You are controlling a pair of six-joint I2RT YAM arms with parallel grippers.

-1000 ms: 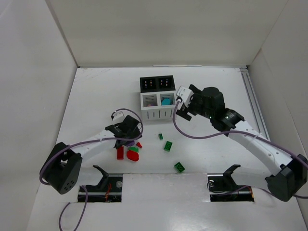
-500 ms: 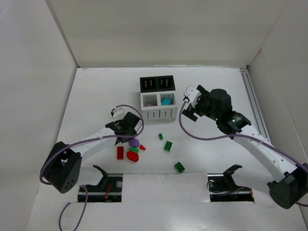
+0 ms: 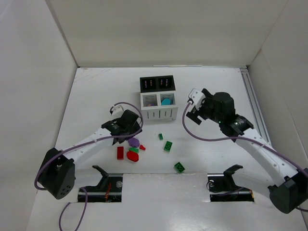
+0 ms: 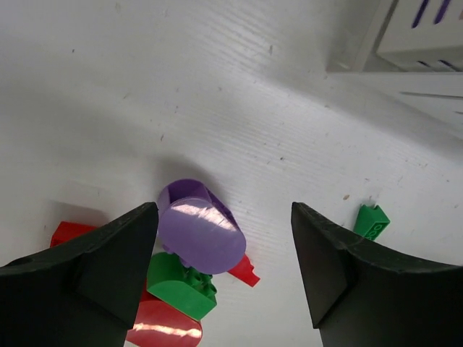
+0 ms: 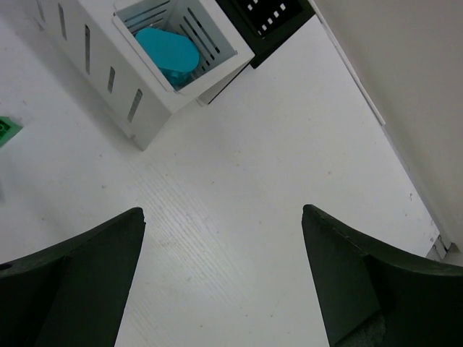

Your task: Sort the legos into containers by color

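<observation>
Top external view, stock as I find it. Containers [image 3: 159,113]: one four-compartment block on the desk [image 3: 96,96], with two black compartments at the far side and two white slatted ones nearer me. Right white compartment: one cyan piece [image 5: 168,49]. Left white compartment: something purplish, too small to make out. Loose legos on the desk, on the near side of the block: one purple rounded piece [image 4: 199,231], just beside a green rounded piece [image 4: 177,285]; one red block [image 3: 120,152]; one red rounded piece [image 3: 132,156]; one small red chip [image 4: 246,271]; three green pieces, the smallest [image 3: 160,136] nearest the block, a second [image 3: 167,146] just beside it, a third [image 3: 179,167] nearer my bases. My left jaws: apart, poised over the purple rounded piece, which lies on the desk between them, ungripped. My right jaws: wide apart, empty, hanging over the desk to the right of the containers.
</observation>
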